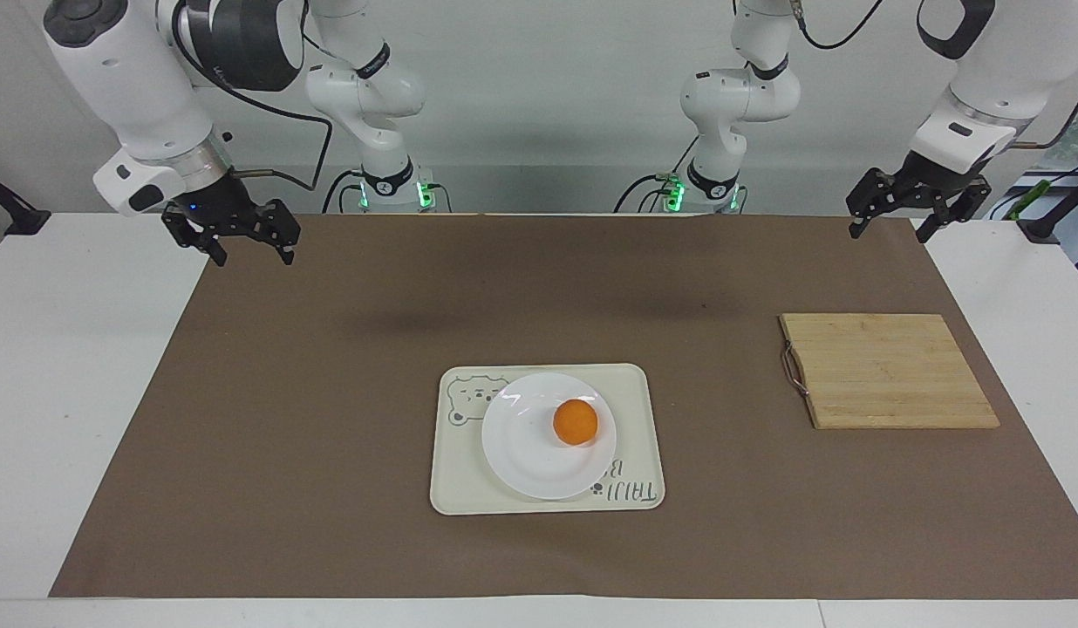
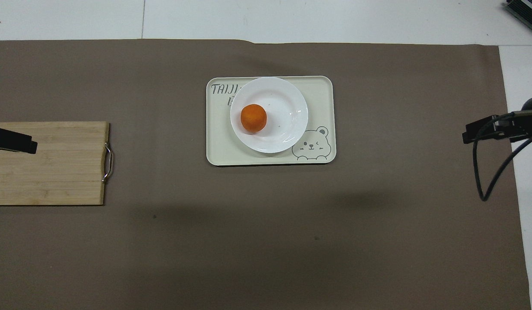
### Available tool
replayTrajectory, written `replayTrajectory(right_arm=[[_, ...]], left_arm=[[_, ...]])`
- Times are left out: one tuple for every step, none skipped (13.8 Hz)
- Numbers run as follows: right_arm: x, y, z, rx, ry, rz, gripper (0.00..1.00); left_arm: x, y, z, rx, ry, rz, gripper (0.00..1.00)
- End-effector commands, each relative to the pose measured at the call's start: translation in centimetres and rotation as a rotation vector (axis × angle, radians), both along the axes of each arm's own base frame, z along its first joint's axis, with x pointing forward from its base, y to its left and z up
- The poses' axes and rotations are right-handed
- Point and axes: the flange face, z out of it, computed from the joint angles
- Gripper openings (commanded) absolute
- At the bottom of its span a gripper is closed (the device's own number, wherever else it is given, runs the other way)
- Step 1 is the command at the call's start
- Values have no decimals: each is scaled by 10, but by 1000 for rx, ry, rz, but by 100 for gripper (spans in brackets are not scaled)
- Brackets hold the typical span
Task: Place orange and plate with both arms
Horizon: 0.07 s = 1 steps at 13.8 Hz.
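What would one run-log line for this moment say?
orange: on plate | plate: on tray | left pincer: open, raised, empty | right pincer: open, raised, empty

The orange (image 1: 576,422) is bright orange. The plate (image 1: 530,453) is plain shiny white. The tray (image 1: 635,410) is cream, with a grey bear drawing and dark letters, maybe "TAIJI". The board (image 1: 888,371) is light striped wood. The mat (image 1: 330,419) is brown, the bench (image 1: 68,366) white.

Orange (image 1: 576,422) sits off-centre on white plate (image 1: 526,453); plate rests flat on cream tray (image 1: 631,392).
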Motion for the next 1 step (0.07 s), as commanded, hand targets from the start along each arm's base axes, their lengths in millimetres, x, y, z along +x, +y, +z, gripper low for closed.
replayTrajectory(right_arm=[[1, 2, -1, -12, -4, -23, 100]], left_arm=[[0, 4, 3, 9, 8, -1, 100]])
